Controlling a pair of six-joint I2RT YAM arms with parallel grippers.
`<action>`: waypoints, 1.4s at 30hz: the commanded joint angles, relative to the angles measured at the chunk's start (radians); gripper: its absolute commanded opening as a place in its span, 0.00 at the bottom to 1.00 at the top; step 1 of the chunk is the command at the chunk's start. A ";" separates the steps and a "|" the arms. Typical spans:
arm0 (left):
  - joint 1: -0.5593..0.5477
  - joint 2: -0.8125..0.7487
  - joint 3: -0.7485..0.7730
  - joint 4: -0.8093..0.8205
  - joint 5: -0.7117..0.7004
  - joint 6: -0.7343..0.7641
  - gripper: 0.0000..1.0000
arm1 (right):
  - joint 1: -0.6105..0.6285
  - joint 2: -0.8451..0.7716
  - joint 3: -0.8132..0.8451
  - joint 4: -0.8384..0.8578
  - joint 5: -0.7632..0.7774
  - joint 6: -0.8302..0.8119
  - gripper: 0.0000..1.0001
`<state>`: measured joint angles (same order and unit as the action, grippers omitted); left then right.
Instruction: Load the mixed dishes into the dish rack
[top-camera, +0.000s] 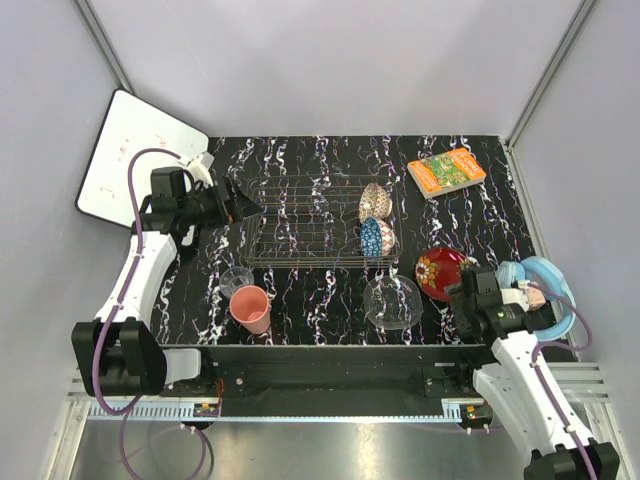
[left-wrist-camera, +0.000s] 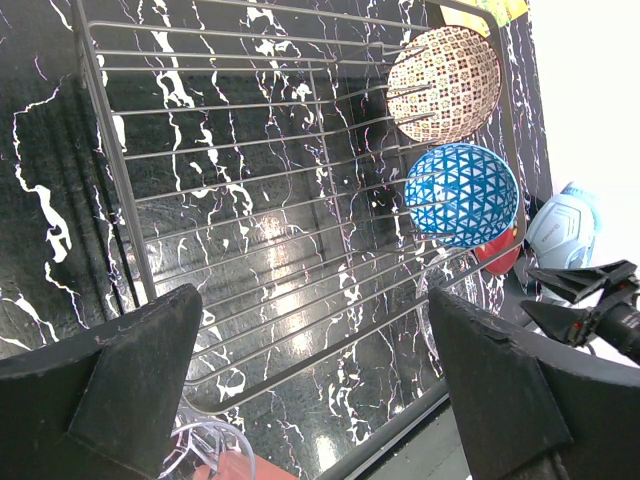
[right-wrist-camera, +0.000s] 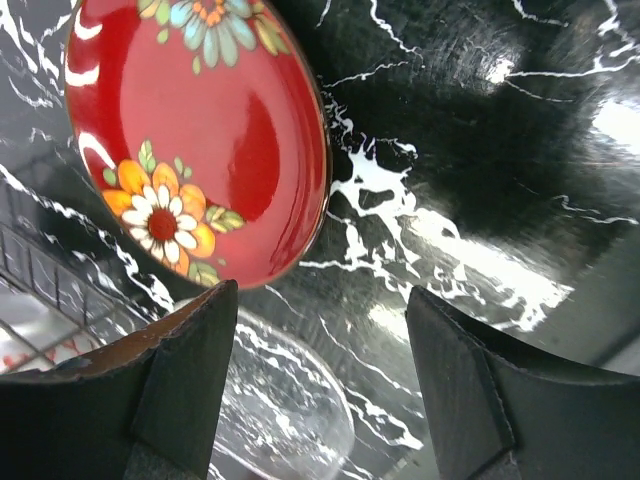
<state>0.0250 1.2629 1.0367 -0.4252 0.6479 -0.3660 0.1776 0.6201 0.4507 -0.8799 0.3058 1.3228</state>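
Starting at the left edge of the worktop (top-camera: 300, 330), my left gripper (top-camera: 243, 208) hangs over the left end of the dish rack (top-camera: 310, 222), spread wide with nothing in it. Near the front edge, left of centre, the pink cup (top-camera: 250, 308) stands upright with the small glass (top-camera: 237, 280) just behind it, both outside the rack. At the rack's right end the tan-red bowl (top-camera: 373, 200) and the blue bowl (top-camera: 377, 237) stand on edge side by side. Right of them, off the rack, the glass plate (top-camera: 392, 302) lies flat near the front edge, and the red dish (top-camera: 440, 272) sits just beside it, toward the right edge. My right gripper (right-wrist-camera: 320, 370) hovers at that dish's rim, fully open and empty. I judge the dish to be the step in hand. To do it well I should come down with one finger outside the rim and one inside, close on the rim alone without nudging the glass plate, then carry it across and stand it on edge next to the blue bowl. Only the overhead view shows the whole layout. The right wrist view alone shows how close the dish's rim lies to the plate, though not whether they touch. The left wrist view alone shows the bowls propped against the rack's prongs.
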 joint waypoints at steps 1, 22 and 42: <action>-0.002 -0.028 0.023 0.022 0.027 0.016 0.99 | 0.005 -0.010 -0.061 0.110 0.038 0.115 0.74; -0.002 -0.028 0.052 -0.004 0.027 0.029 0.99 | 0.005 0.142 -0.199 0.422 0.108 0.177 0.69; -0.002 -0.025 0.088 -0.057 0.025 0.059 0.99 | 0.005 0.291 -0.187 0.601 0.144 0.162 0.17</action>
<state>0.0250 1.2629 1.0798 -0.4854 0.6487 -0.3309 0.1780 0.9287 0.2794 -0.2970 0.4088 1.4815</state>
